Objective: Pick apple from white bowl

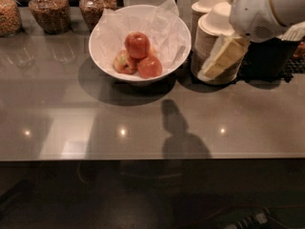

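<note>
Apple, topmost in white bowl.
Gripper hangs right of bowl, fully open; you lower straight from above.

Glossy grey countertop across most of the frame, with 3 small bright light spots in a row near its front edge. Below that edge, along the bottom, a dark area, hard to read. At upper left, 3 glass jars of brown food. At upper right, 2 stacks of cream bowls and a black mat. Gripper at upper right, in front of the stacks.
</note>
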